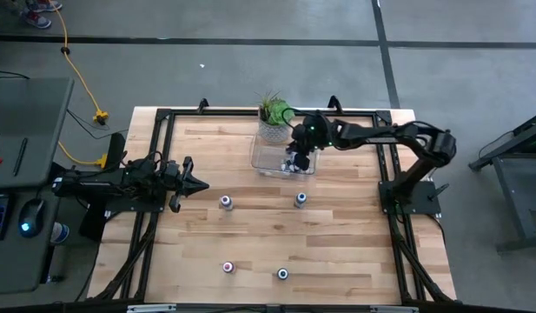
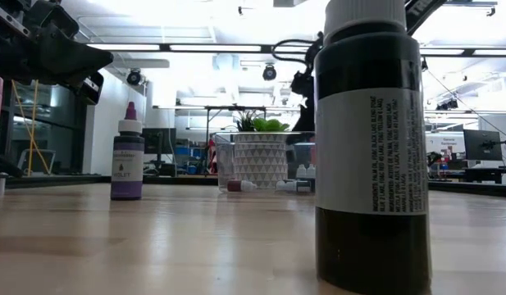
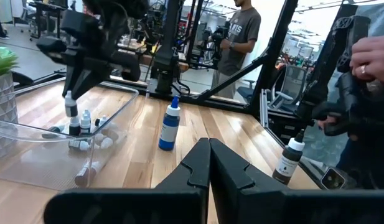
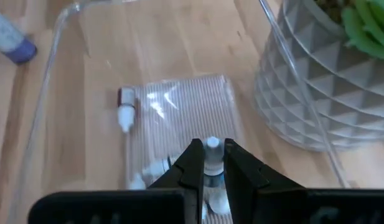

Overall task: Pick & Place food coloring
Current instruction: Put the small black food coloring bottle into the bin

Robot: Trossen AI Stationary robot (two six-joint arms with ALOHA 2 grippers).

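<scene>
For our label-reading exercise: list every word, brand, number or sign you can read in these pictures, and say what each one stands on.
"VIOLET": foot of the label on the purple bottle in the low view; the brand line above it is blurred.
Ingredients print on the big dark bottle: too small to read.
Print on a person's dark T-shirt in the left wrist view: blurred.
Tiny bottles in the clear tray: no readable labels.

Four standing food coloring bottles, one tray, one potted plant.
</scene>
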